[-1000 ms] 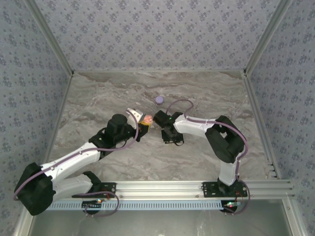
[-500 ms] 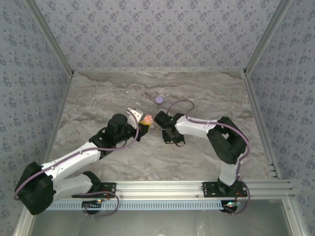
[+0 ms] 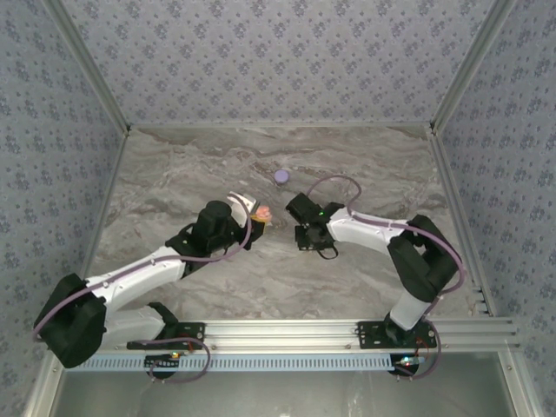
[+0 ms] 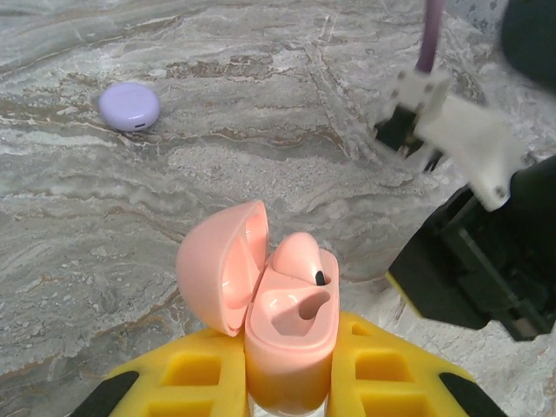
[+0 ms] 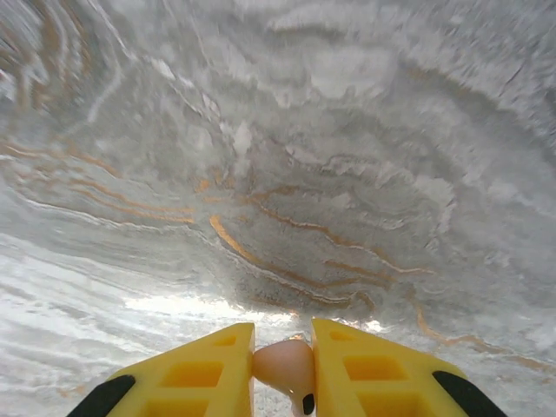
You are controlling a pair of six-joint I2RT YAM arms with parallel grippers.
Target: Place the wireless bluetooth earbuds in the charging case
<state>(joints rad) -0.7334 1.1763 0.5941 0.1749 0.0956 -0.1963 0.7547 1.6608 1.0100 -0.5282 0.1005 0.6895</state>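
- Salmon-pink, glossy plastic: the earbud (image 5: 282,367) is tiny and rounded. I pinch it between the yellow fingers (image 5: 200,369) of my right gripper (image 5: 283,347), above the marble table (image 5: 287,174).
- I judge it very light, hard and slippery. A side pinch could squirt it out, so a gentle, steady squeeze suits it.
- I would hold it across its sides and leave one end free to drop in.
- My left gripper (image 4: 291,382) is clamped on the lower body of the pink charging case (image 4: 291,334). The lid (image 4: 217,265) is hinged open.
- A seated earbud (image 4: 300,256) fills one pocket. The empty pocket (image 4: 304,308) beside it faces up.
- The case looks like a light, smooth shell with a delicate hinge. It is best gripped low, clear of lid and pockets.
- From above, the two grippers are near each other but apart.
- A shut lilac case (image 4: 129,106) lies well behind on the table.
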